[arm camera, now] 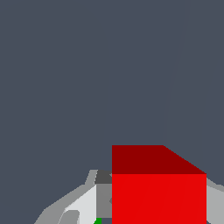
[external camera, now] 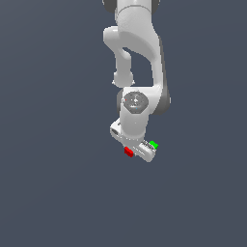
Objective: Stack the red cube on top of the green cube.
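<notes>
Two cubes flank the pincer (external camera: 143,149) over plain grey ground; its grip unclear.

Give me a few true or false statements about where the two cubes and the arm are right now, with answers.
1. The red cube sits on top of the green cube. False: they lie apart, on opposite sides of the gripper.
2. In the exterior view, the red cube is left of the green cube. True.
3. The red cube fills much of the wrist view. True.
4. The arm is far from both cubes. False: its gripper is right between them.
</notes>
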Robot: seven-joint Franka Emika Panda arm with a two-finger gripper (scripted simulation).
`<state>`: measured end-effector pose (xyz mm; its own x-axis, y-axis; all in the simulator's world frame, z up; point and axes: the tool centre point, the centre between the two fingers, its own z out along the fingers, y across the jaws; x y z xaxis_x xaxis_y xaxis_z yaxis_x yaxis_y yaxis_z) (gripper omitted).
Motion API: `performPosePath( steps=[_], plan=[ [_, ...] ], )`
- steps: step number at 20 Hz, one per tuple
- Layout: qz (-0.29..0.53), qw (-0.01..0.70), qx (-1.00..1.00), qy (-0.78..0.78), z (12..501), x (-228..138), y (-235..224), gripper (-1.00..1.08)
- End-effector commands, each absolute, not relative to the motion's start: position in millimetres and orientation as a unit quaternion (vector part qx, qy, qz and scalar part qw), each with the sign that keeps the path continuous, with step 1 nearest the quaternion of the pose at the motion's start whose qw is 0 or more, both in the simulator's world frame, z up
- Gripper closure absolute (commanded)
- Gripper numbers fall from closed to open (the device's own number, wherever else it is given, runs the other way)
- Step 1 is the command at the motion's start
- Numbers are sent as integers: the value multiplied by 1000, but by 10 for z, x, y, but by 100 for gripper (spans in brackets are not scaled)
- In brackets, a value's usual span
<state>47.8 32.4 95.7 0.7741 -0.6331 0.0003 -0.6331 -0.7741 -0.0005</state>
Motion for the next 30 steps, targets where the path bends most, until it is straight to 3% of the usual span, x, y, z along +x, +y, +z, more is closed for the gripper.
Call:
performPosePath(
  steps=[1,14,30],
  plan=[
    [0,0,-942,336,1085,476,324,108],
    [0,0,-942,336,1126,426,446,108],
    [0,0,-942,336,631,-60,1454,108]
  ],
)
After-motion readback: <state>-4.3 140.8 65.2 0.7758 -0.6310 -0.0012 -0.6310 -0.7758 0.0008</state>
